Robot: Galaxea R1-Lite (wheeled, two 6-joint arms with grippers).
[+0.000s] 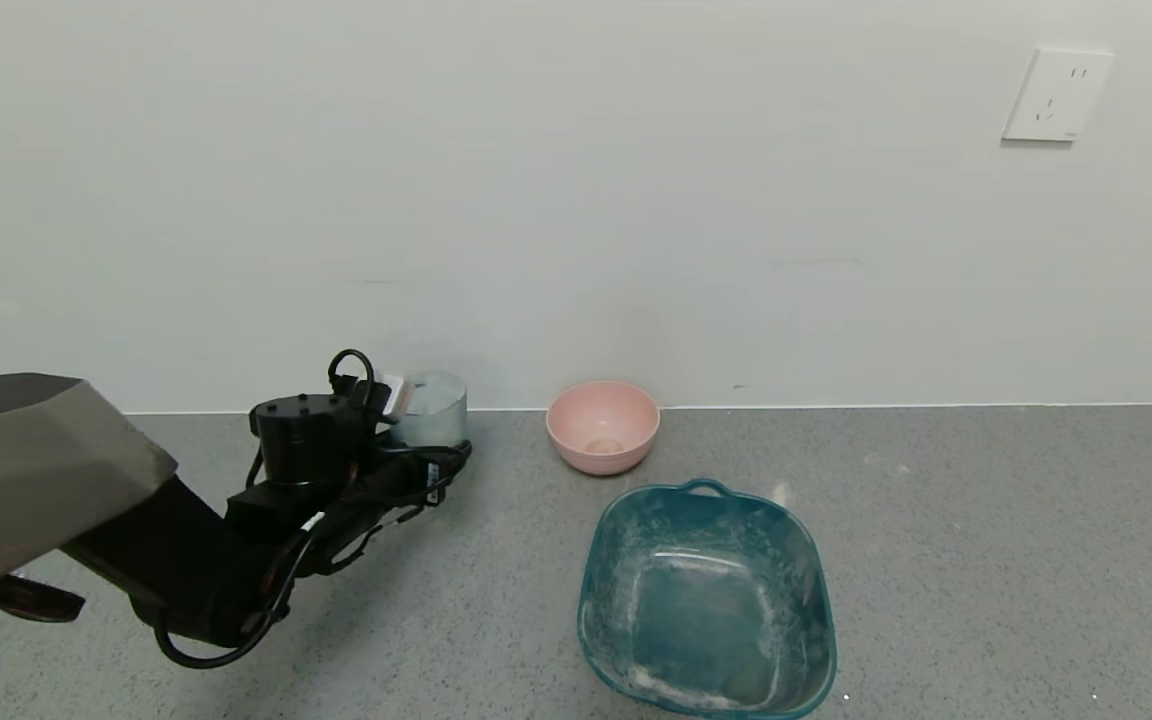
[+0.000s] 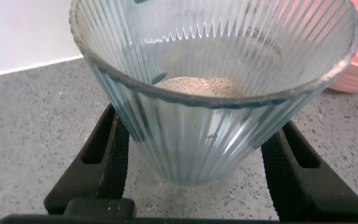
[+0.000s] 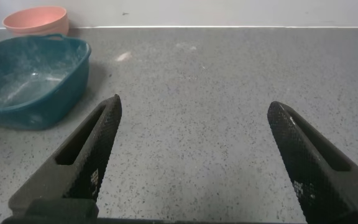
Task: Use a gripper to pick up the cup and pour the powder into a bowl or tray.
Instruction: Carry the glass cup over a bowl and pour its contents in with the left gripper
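The clear ribbed cup (image 1: 433,408) is held upright above the grey counter near the back wall. In the left wrist view the cup (image 2: 191,149) fills the frame, with a mound of pale speckled powder (image 2: 197,86) inside. My left gripper (image 2: 197,124) holds the cup, with one black finger on each side, against its walls. The pink bowl (image 1: 603,425) sits to the right of the cup, by the wall; its rim shows in the left wrist view (image 2: 353,78). My right gripper (image 3: 194,109) is open and empty above bare counter, out of the head view.
A larger teal basin (image 1: 816,610) with a handle, dusted white inside, sits in front of the pink bowl; it also shows in the right wrist view (image 3: 30,93). A wall socket (image 1: 1056,95) is at the upper right. The wall stands just behind the cup.
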